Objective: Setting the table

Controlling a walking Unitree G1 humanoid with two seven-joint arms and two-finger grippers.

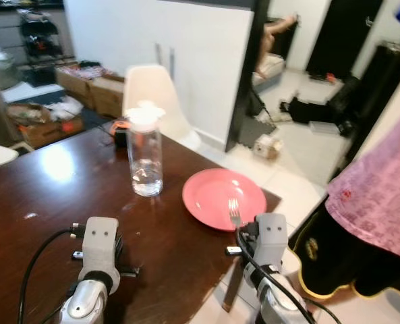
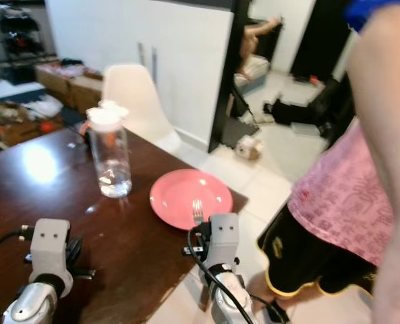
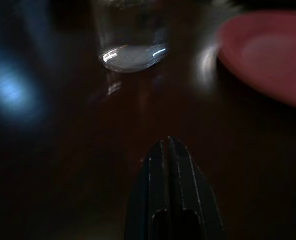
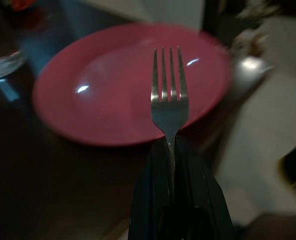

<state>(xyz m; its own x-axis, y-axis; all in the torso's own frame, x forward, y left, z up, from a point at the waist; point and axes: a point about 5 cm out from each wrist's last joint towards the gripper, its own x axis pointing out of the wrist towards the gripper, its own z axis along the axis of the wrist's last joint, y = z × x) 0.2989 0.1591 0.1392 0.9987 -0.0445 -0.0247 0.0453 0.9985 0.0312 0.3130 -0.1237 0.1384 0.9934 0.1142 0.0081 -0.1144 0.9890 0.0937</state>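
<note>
Nearest the head camera, the right gripper (image 4: pixel 170 145) is clamped on the handle of a silver fork (image 4: pixel 168 97), whose tines point forward over the near rim of a pink plate (image 1: pixel 216 192). The plate lies flat on the dark wooden table (image 1: pixel 58 182), close to its right-hand corner. The left gripper (image 3: pixel 168 150) hovers low over the bare tabletop with its two black fingers pressed together and nothing between them. Ahead of it, just left of the plate but not touching it, stands an upright clear glass bottle (image 1: pixel 145 158) with a white lid. A white chair (image 1: pixel 156 94) sits at the far side of the table. On the right, beside the table's edge, stands a person in a pink shirt (image 1: pixel 382 196) and dark shorts.
</note>
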